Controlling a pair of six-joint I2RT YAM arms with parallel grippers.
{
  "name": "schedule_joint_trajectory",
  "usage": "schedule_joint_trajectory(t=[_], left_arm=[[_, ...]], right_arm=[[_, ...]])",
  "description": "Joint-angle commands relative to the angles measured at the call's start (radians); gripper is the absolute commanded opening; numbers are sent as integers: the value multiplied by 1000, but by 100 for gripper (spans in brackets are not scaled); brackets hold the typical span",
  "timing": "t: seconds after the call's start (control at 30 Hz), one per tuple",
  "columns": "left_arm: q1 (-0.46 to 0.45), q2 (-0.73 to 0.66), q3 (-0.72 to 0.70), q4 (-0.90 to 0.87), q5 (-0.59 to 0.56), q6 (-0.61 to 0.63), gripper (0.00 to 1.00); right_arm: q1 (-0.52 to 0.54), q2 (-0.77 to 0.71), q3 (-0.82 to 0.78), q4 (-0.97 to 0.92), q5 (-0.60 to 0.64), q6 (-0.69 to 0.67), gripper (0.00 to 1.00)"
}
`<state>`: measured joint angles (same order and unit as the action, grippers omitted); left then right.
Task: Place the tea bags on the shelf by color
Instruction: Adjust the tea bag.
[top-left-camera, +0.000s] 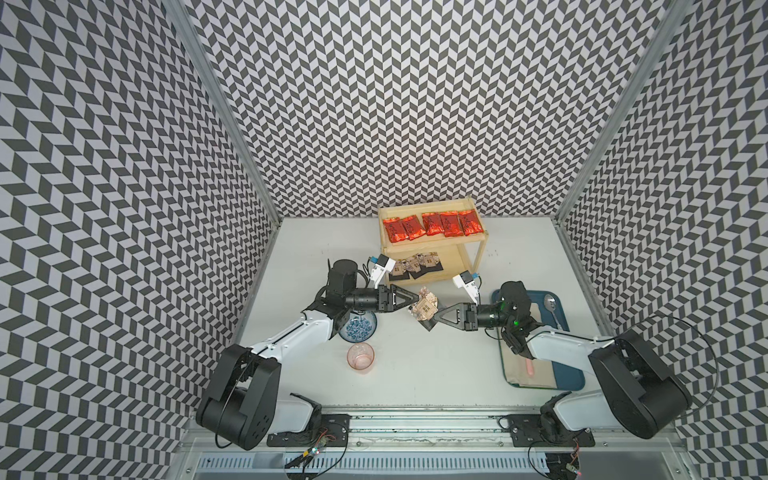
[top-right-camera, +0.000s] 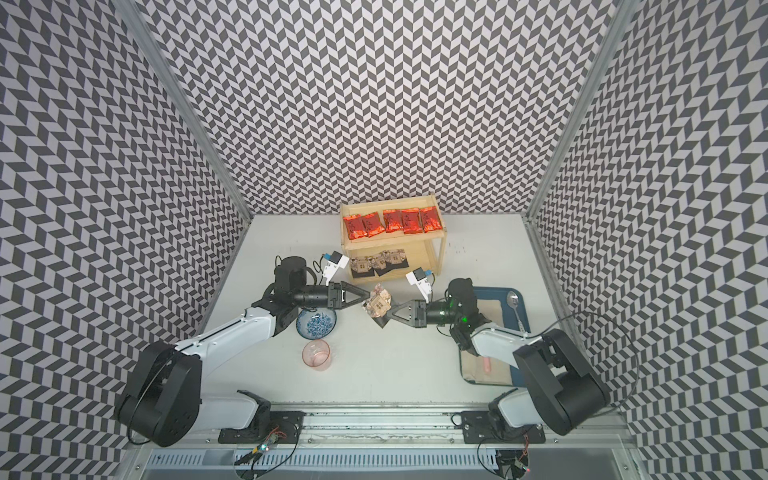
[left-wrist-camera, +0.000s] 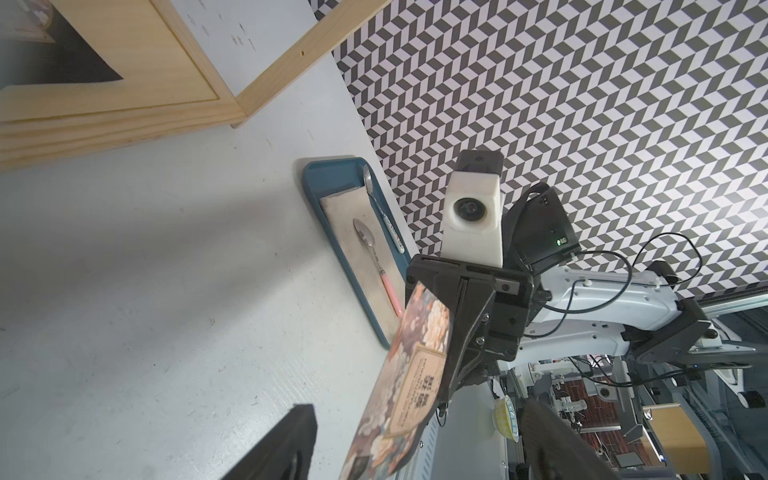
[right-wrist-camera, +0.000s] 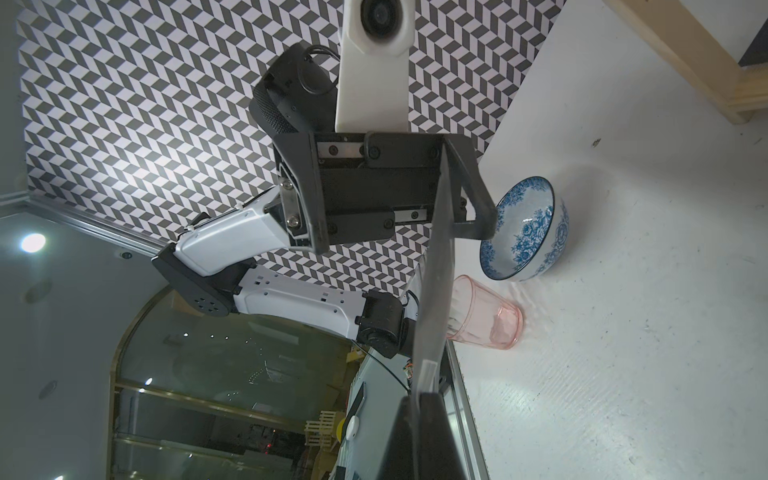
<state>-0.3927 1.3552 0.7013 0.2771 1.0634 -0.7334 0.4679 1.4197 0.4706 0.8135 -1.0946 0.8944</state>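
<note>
Tea bag (top-left-camera: 423, 308), brown and black, hung over the middle of the tabletop (top-left-camera: 415, 374), just in front of the shelf (top-left-camera: 453, 259); your right gripper (top-left-camera: 431, 322) was clamped shut on its near corner. Your left gripper (top-left-camera: 417, 300) faced it from the opposite side, jaws spread, with the packet's free edge between them, apparently untouched. It lay roughly flat, its plane running gripper to gripper. Your left arm looked nearer the lower board's three brown and black packets (top-left-camera: 417, 266).

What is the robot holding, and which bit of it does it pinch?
The right gripper pinches one brown and black tea bag by its edge nearest that arm. The left gripper is open around the far edge.
</note>
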Motion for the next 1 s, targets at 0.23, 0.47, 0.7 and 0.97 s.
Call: schedule_joint_trajectory(t=[0.23,0.47,0.7,0.97], left_arm=[[-24,-7,-2,-4,-15,17,52],[-36,-6,10,-35,-32,34,28],[-34,-11,30,-95,-57,65,2],[-26,-63,-47,144,-93,-167,0]], right_arm=[[8,11,22,24,-25,0,0],[9,22,44,3,-38,-11,0],[-1,14,43,-7,-35,-11,0],[55,-168,-111,264,334,282,34]])
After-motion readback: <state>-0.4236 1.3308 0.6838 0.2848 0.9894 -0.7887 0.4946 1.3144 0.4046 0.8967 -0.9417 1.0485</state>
